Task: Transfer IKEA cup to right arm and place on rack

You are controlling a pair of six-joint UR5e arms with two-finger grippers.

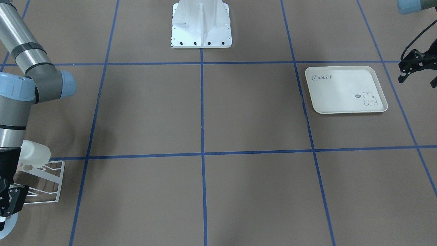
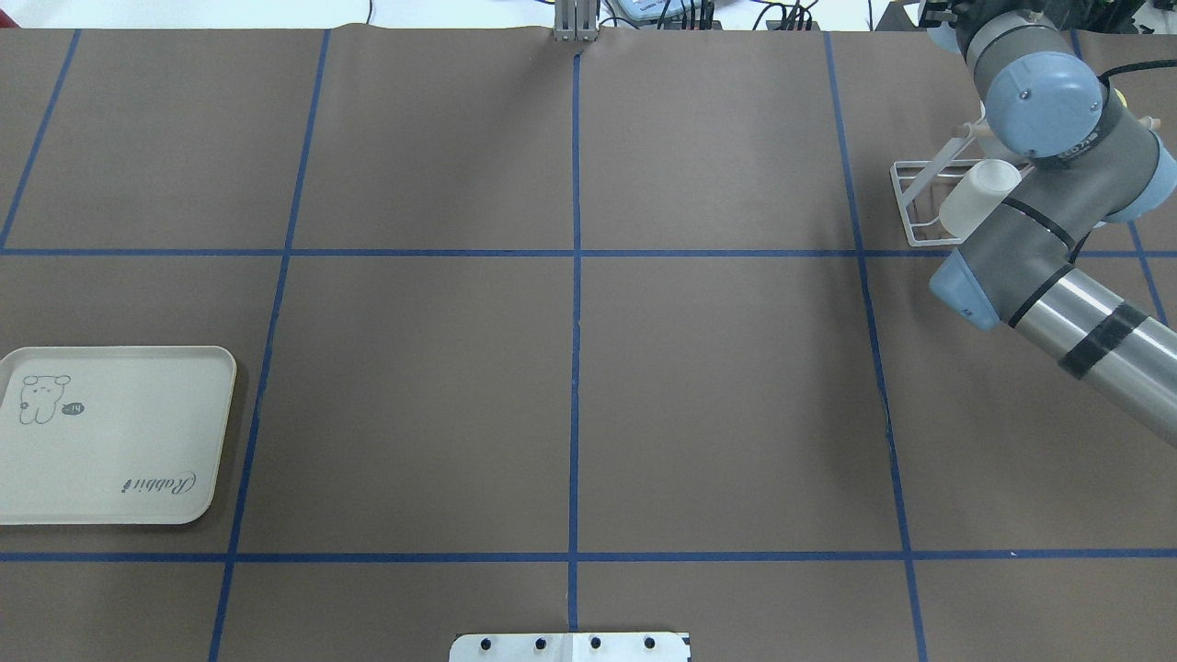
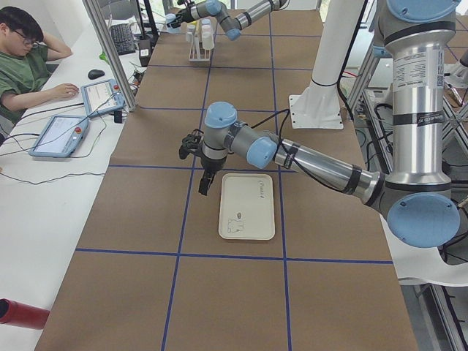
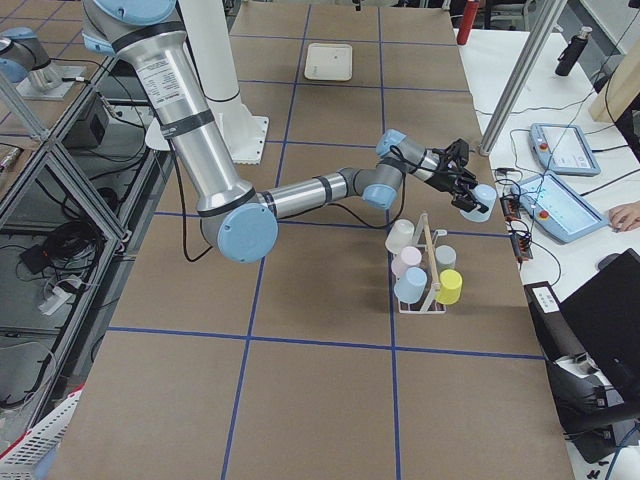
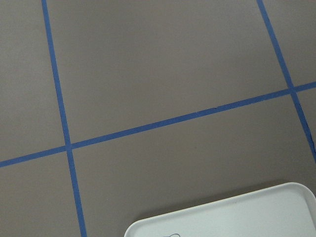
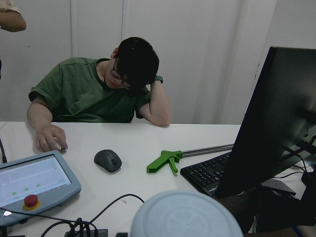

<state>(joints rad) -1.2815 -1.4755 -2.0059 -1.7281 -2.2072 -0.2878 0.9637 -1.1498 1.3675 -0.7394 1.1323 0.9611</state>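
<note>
Exterior right: pale-blue IKEA cup (image 4: 482, 203) was clamped in the right gripper (image 4: 468, 198) fingers, just past the rack (image 4: 425, 275), above the desk (image 4: 300, 400) edge. Right arm (image 4: 320, 190) reached out low. Left gripper (image 1: 417, 80) fingers were wide and empty beside the tray (image 1: 341, 92).

The IKEA cup (image 4: 480, 205) is pale blue and hangs above the desk, clamped in the gripper (image 4: 463, 190) of the right arm (image 4: 300, 195), which reaches out over the desk's far right part. The rack (image 4: 428, 255), white wire with a light wooden dowel, stands upright just beside and below it, carrying white, pink, blue, yellow and grey cups (image 4: 449, 286).
</note>
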